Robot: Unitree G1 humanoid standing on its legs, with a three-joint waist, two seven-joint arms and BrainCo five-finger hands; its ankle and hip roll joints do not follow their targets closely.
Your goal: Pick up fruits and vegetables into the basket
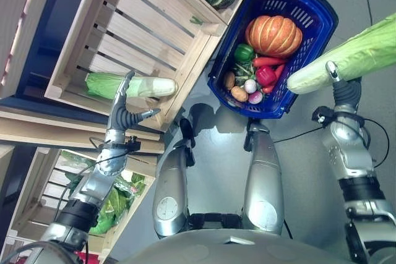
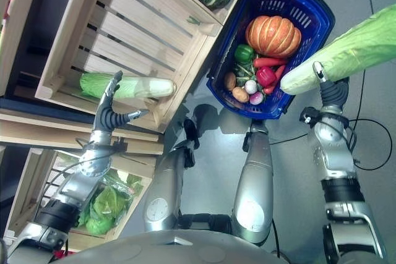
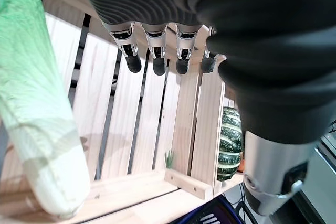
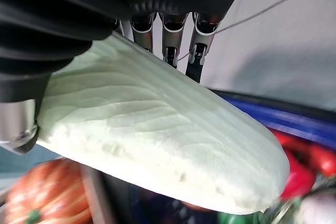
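While no readable writing shows, the right hand [image 1: 339, 85] grips a long pale-green napa cabbage [image 1: 349, 57], white ribbed stem end hanging just beside the blue plastic basket's [image 1: 322, 35] rim. Over to the left hand [image 1: 124, 108], fingers straight and relaxed, just beside a second napa cabbage [image 1: 133, 85] lying in the slatted wooden crate [image 1: 133, 29]. Farther off, an orange pumpkin [image 1: 273, 35] tops the basket's vegetables.
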